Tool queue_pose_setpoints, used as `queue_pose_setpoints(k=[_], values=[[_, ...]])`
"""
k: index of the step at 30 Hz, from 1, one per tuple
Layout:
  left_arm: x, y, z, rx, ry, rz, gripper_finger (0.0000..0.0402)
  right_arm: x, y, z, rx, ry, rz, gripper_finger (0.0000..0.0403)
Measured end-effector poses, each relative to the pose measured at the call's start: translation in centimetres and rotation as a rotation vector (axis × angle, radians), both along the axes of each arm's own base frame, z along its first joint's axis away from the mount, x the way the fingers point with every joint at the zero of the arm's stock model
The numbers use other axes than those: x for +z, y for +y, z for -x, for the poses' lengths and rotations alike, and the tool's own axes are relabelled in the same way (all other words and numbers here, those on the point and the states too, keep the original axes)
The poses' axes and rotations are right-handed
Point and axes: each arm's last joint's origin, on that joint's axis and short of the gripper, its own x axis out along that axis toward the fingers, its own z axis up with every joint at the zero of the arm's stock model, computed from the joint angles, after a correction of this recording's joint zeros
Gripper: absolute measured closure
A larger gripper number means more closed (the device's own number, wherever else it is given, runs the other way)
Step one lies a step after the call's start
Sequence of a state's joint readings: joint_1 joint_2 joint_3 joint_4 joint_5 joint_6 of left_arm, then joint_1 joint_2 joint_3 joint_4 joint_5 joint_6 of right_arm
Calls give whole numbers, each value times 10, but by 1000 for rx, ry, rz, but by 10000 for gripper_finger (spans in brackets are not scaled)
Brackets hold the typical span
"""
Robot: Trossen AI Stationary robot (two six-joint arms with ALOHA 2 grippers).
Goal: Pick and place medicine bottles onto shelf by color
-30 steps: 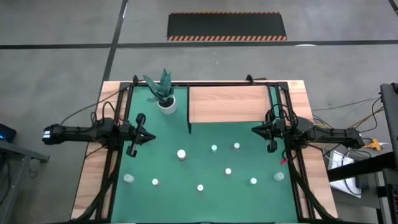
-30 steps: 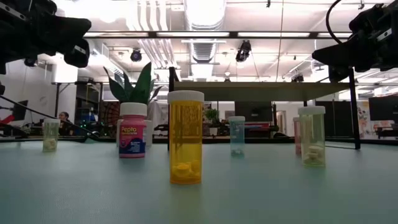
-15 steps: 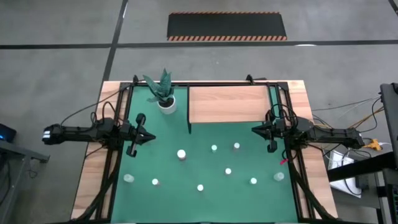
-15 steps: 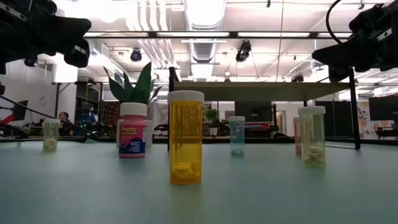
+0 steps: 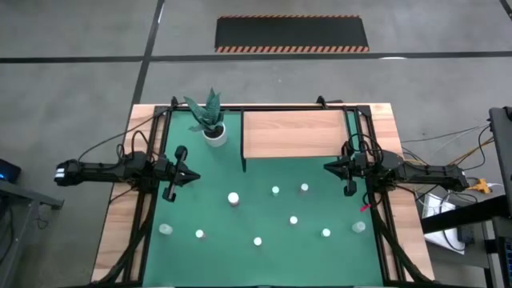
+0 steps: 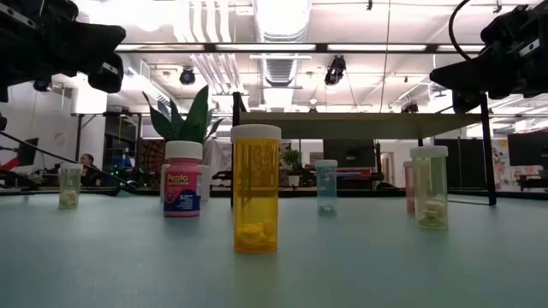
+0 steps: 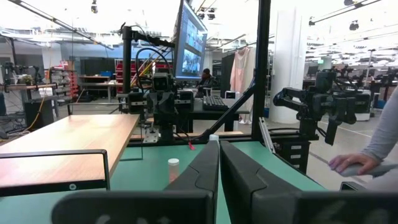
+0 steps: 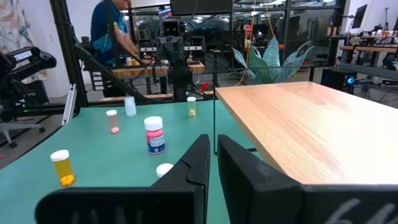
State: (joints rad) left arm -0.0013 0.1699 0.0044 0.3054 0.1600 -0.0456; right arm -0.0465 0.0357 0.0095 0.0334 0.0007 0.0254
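Nine medicine bottles (image 5: 233,198) stood scattered across the green mat (image 5: 208,172) of the bench, none on the shelf (image 5: 294,134) at its far side. Left gripper (image 5: 190,175) and right gripper (image 5: 328,166) hovered at opposite edges, fingers clenched on nothing, beside a potted plant (image 5: 210,117).

A wood-edged table (image 5: 118,216) carries a green mat (image 5: 208,256) with scattered medicine bottles (image 5: 233,198), a potted plant (image 5: 213,128) and the shelf (image 5: 294,134).

High view: overhead, whole green mat (image 5: 264,248). Low view: mat level, close to orange bottle (image 6: 255,189). Wrist views face each other across the mat.
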Motion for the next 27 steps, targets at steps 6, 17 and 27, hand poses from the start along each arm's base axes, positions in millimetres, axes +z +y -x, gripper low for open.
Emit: queue_pose_setpoints(k=[6,17,27], values=[[0,0,0,0,0,0,402,0,0,0,0,0,0,380],[0,0,0,0,0,0,402,0,0,0,0,0,0,380],[3,0,0,0,-30,1,402,16,1,1,45,-172,-143,380]])
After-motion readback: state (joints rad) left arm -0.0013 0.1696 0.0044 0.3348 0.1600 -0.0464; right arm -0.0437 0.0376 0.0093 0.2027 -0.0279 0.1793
